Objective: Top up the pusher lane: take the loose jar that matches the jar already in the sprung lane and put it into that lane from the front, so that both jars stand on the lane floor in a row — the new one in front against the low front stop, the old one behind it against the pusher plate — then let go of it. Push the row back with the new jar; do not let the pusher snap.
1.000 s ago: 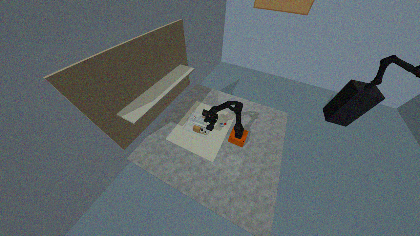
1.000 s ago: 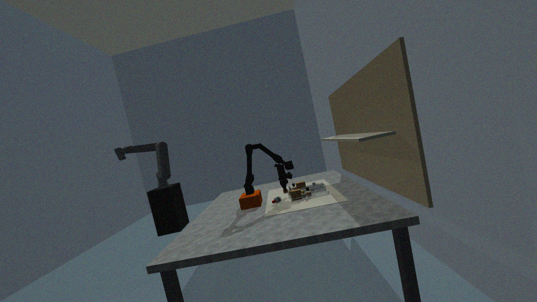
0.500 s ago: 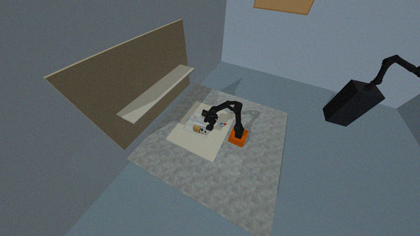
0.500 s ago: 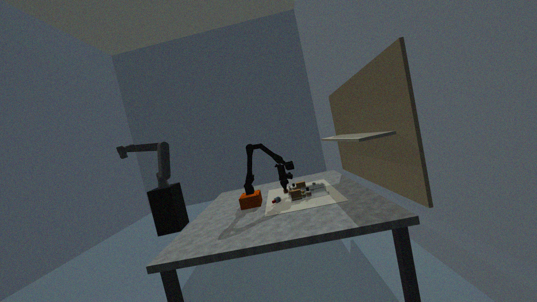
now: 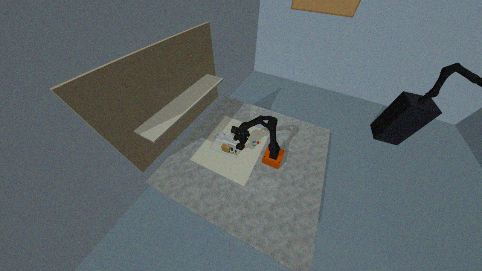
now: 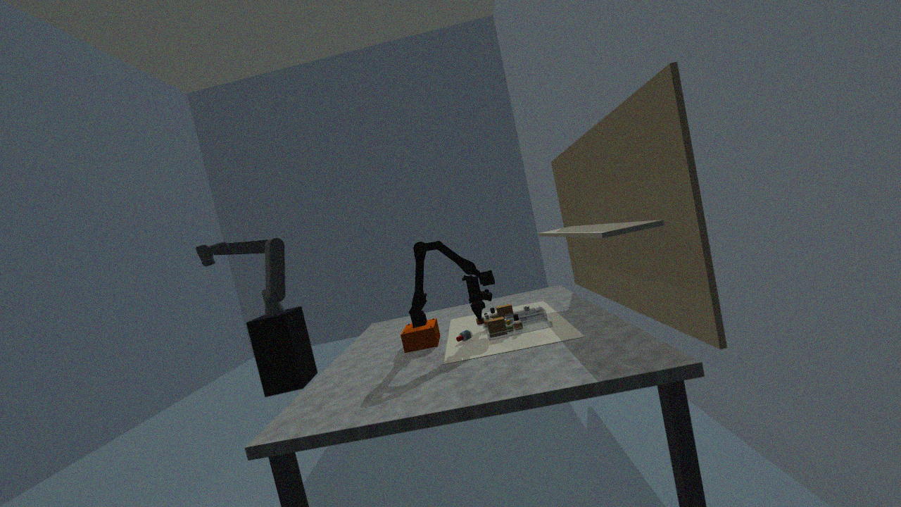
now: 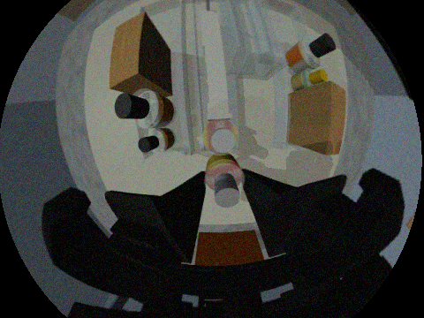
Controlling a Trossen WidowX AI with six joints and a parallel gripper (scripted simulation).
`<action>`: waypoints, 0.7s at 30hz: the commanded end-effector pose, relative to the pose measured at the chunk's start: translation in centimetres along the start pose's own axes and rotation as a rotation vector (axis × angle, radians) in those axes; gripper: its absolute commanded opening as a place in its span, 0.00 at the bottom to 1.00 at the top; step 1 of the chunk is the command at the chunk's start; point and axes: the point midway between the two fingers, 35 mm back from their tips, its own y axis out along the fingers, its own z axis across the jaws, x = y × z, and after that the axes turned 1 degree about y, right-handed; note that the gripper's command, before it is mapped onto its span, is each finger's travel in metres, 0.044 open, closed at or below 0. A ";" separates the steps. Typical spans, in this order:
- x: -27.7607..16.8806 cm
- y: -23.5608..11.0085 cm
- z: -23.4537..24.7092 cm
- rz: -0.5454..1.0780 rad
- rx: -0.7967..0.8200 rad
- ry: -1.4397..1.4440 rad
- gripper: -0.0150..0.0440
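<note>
My gripper is shut on a pink-and-yellow jar with a grey lid. It holds the jar low at the front end of the clear sprung lane. A matching pink jar with a pale lid stands in the lane right ahead of the held jar, very close to it or touching it. The lane's rails run away from me behind that jar. In the top and exterior views the held jar is hidden by the gripper.
Brown boxes flank the lane. Black-lidded jars stand on the left and two more jars on the right. A red-capped jar lies on the cream mat near the orange arm base.
</note>
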 end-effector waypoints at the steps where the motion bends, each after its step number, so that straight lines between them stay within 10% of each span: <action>1: 0.6 -0.2 0.1 -0.015 0.004 0.004 0.25; 21: 1.4 -0.3 0.1 -0.015 0.004 0.004 0.25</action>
